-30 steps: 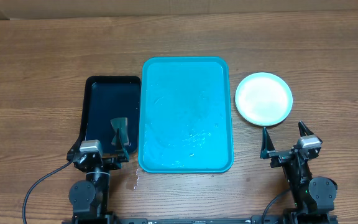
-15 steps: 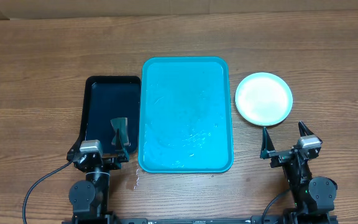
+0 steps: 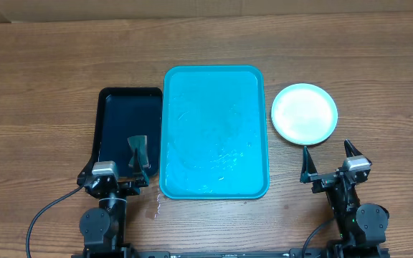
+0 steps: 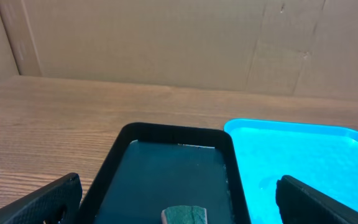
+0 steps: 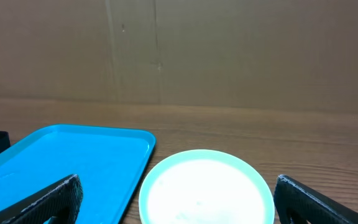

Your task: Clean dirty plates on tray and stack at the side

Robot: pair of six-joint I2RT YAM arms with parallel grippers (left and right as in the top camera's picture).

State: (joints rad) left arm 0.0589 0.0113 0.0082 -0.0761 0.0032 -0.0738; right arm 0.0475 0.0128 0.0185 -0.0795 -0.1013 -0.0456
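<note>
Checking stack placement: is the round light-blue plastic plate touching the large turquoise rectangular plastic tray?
Apart. Right wrist view shows a thin strip of wooden table between plate and tray rim.

turquoise tray [image 3: 216, 79]: 1 | black tray [image 3: 113, 100]: 1 | plate [image 3: 304, 113]: 1 (light blue) | green sponge [image 4: 185, 215]: 1

Tray [image 3: 216, 132] in the middle, smaller tray [image 3: 117, 115] just beside its left edge (sponge [image 4: 185, 214] inside), plate [image 3: 305, 113] near its right.
</note>
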